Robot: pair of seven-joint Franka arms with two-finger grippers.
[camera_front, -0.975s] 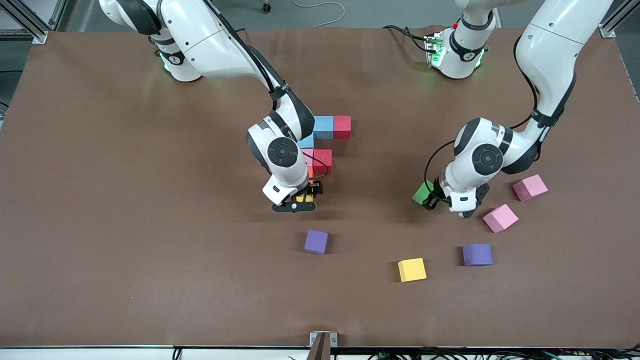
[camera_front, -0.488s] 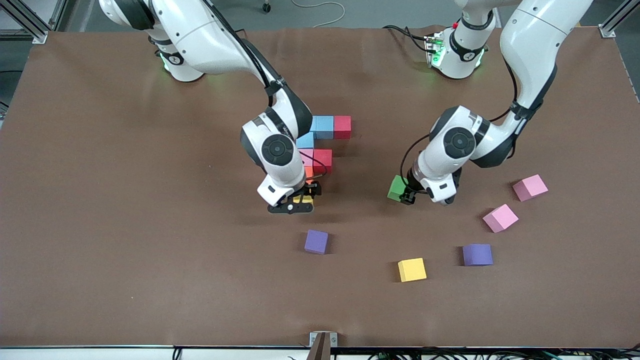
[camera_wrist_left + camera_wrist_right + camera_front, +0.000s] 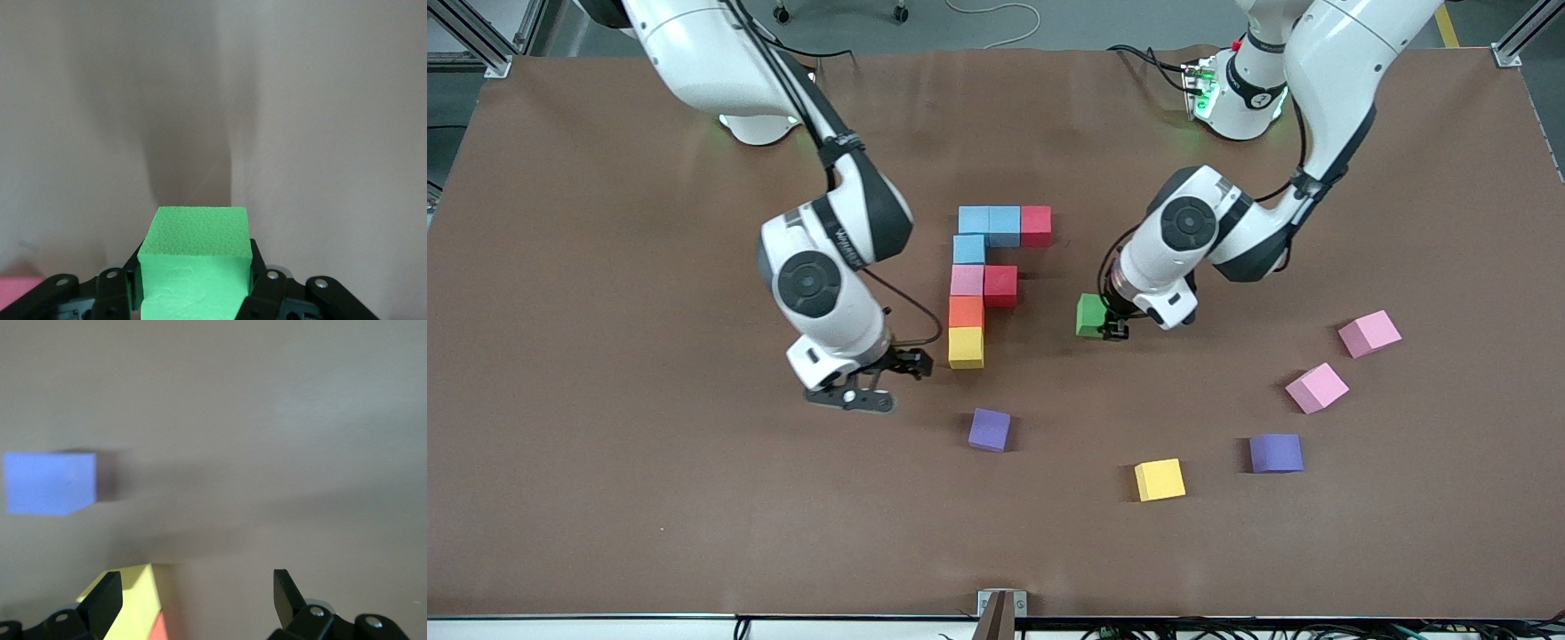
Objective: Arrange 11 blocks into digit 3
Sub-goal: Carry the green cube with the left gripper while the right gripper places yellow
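Fourteen foam cubes show in the front view, and eight of them already touch as the unfinished digit 3 [image 3: 985, 283] at the middle of the brown table [image 3: 605, 498]. Its top bar holds two light blue cubes [image 3: 989, 221] and a red cube [image 3: 1036, 226] at their three o'clock. A third light blue cube [image 3: 968, 249] sits at six o'clock of the bar's first cube. Below that run a pink cube [image 3: 967, 279], an orange cube [image 3: 966, 312] and a yellow cube [image 3: 966, 347], one straight column. A second red cube [image 3: 1000, 285] touches the pink one at its three o'clock.

One green cube [image 3: 1088, 314] is clamped between the fingers of the left gripper [image 3: 1103, 322], over bare table at about three o'clock of the orange cube and apart from the figure. In the left wrist view the black fingers [image 3: 261, 283] press both sides of it.

Five cubes lie loose:
- two purple, the first purple cube [image 3: 990, 429] at six o'clock of the column, the other purple cube [image 3: 1276, 452] toward four o'clock
- one loose yellow cube [image 3: 1160, 479], between the two purples and nearest the front camera
- two loose pink cubes [image 3: 1318, 388], [image 3: 1370, 333], tilted, well apart from the figure at three to four o'clock

The right gripper [image 3: 898, 382] hangs over the table at about eight o'clock of the column's yellow cube, jaws spread wide and holding nothing.
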